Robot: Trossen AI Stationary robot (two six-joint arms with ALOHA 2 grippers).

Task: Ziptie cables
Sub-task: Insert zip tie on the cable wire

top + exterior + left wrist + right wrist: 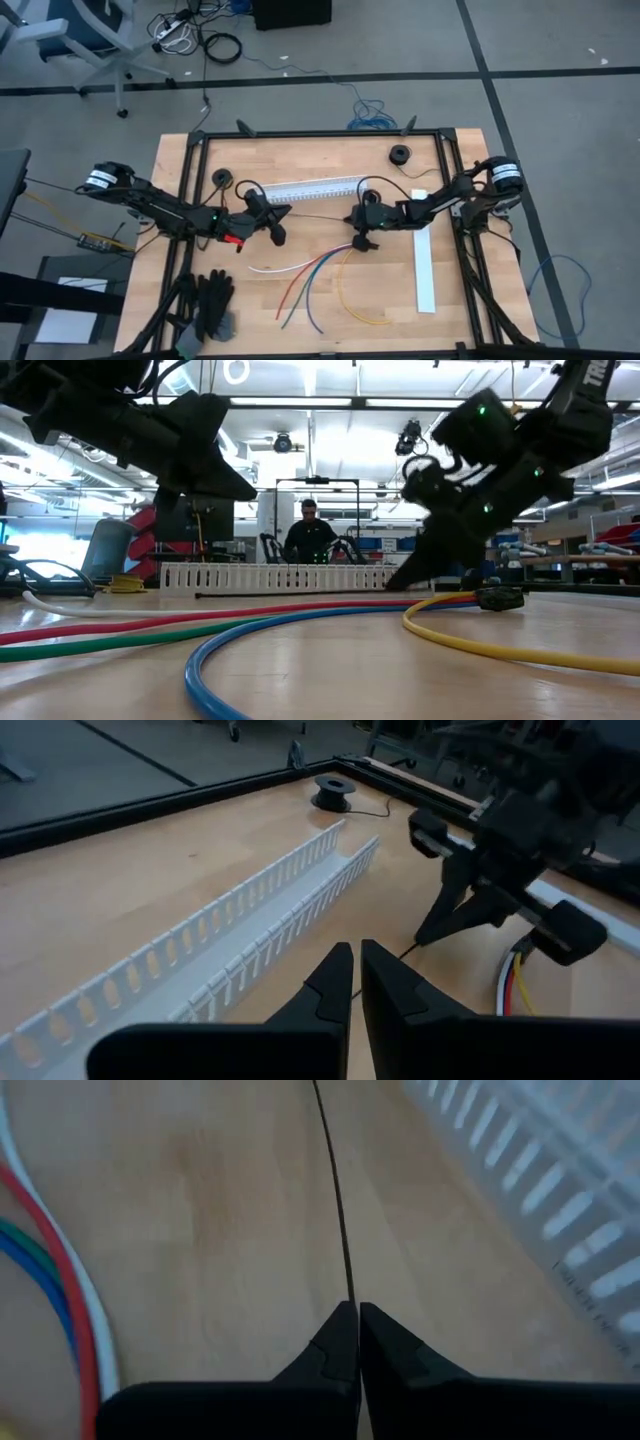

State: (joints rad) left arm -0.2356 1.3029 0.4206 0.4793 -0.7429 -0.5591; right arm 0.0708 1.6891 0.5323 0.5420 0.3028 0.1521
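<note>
Table: light wooden tabletop inside a black metal frame.
Cables: thin loose flexible wires, red, green, blue, white and yellow, fan out over the near middle of the tabletop; their gathered ends lie just under the right gripper. In the low view the red, green, blue and yellow wires run across the foreground.
Zip tie: a thin black strip lies flat on the wood, stretched between the two grippers and running alongside the slotted channel.
Right gripper: right gripper is low over the table at its middle, its dark fingers pressed together on one end of the thin black strip.
Left gripper: left gripper sits left of centre, tips together; it does not pinch the other end of the strip.
Channel: long white slotted plastic channel lies just beyond the strip, toward the far edge.
Flat white strip: a plain white bar lies on the right side of the table.
Spool: small black spool sits near the far right corner.
Gloves: dark gloves lie at the near left edge.
Background: a person stands in the room beyond the table.
</note>
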